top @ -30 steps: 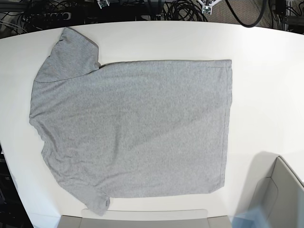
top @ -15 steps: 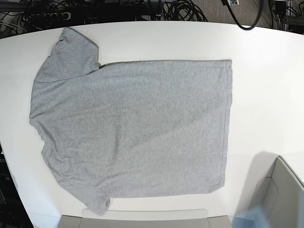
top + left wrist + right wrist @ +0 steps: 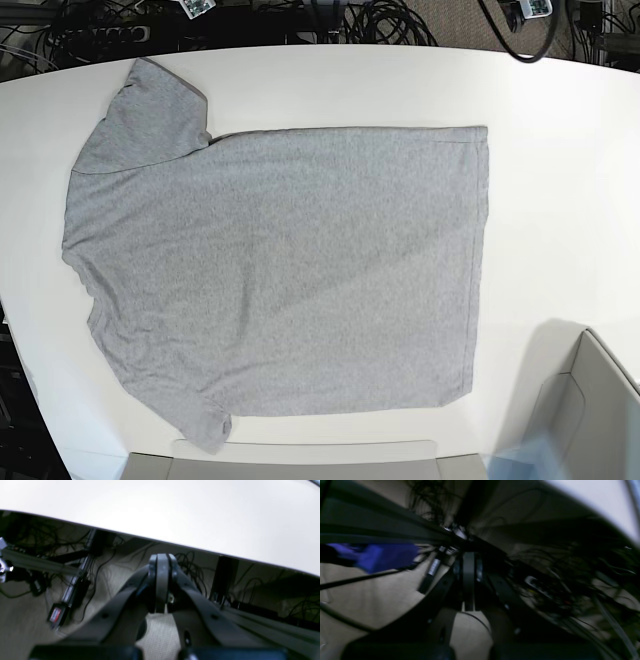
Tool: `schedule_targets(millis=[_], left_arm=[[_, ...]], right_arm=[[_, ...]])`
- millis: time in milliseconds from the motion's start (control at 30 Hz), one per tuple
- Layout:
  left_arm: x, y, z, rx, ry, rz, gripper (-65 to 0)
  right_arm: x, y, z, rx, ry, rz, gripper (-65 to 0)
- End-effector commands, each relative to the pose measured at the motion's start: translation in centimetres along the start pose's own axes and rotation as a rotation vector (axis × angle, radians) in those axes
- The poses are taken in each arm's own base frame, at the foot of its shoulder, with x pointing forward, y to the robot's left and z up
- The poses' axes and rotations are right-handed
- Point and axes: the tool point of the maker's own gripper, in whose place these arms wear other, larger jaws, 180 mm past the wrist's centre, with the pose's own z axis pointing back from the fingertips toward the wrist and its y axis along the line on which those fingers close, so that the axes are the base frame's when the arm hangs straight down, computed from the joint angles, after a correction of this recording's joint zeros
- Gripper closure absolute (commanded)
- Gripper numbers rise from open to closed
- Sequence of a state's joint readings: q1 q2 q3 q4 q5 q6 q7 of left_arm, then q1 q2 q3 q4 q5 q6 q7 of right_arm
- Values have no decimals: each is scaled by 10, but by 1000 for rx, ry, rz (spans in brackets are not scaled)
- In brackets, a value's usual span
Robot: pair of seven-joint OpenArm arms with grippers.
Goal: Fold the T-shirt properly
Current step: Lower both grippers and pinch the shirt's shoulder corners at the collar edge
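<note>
You are looking at the T-shirt lying spread flat on the white table, plain grey side up. Its hem is facing the right of the base view and running in a straight line from top to bottom. One sleeve is pointing toward the far left corner of the table; the other sleeve is reaching the near edge at lower left. The collar end is lying at the left edge. No part of the garment is folded over yet.

The left gripper is sitting off the table, beyond its far edge, above the carpeted floor and cables. Its fingers are pressed together with no gap between them and are holding nothing.

The right gripper is also off the table, over a tangle of cables; this view is blurred. Its fingers are closed against each other and are gripping nothing.

Neither gripper is touching the T-shirt. A grey bin is standing at the lower right corner of the base view, well apart from the garment.
</note>
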State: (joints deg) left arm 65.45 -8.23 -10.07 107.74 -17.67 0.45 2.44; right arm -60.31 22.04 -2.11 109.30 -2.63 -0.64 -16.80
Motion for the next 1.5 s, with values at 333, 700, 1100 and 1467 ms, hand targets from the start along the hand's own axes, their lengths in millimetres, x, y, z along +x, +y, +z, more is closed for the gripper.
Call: schedule_targets(millis=[333,700,1100,1467], left_arm=[[84,16,-1,51,-226,-18,0],[142,15,-26,67,-408,26,-1],[201,10,-40,15,-559,-53,0],[193,8,-52,25,-481,-8,-1]], right_arm=[[63,-28,14,-62,-147,40,-1],[109,-80,14,-135,-329,-306,-3],[106,-147,41,-194,-391,-676,-175],[88,-178,47,-166,-320,-666,-241]])
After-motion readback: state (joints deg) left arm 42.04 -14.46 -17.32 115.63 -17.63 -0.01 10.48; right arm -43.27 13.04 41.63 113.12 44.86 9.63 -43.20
